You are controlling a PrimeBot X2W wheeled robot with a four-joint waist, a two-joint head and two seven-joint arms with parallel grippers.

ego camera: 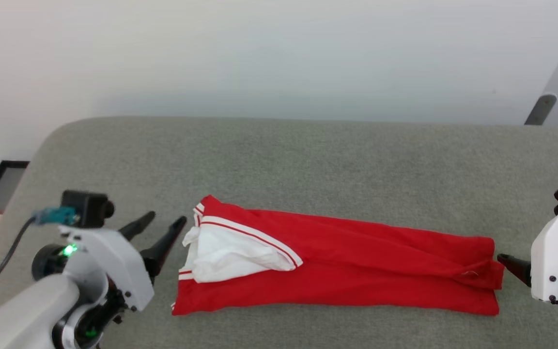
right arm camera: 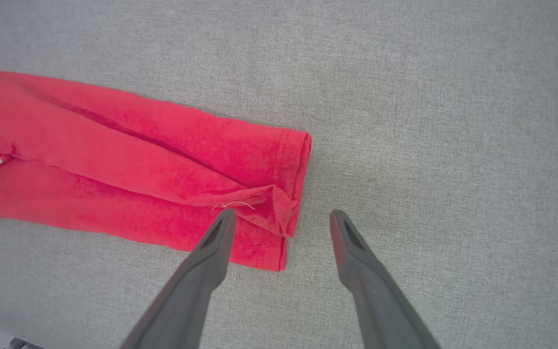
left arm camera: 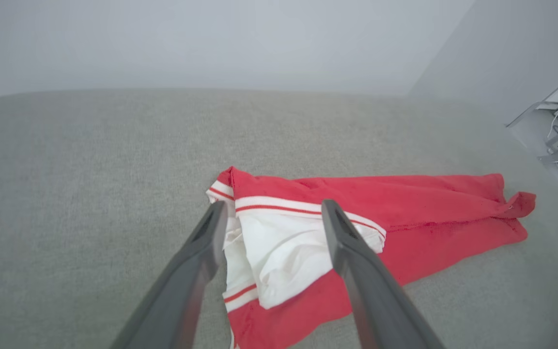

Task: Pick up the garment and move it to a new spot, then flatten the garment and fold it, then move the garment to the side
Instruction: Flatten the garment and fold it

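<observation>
At my 8 o'clock the left gripper stands wide open and empty, its tips just beside the white end of the shirt. At 4 o'clock the right gripper is spread just as wide, holding nothing, at the red hem. The shirt lies as a long folded strip from 7 to 4 o'clock on the grey cushion.
</observation>
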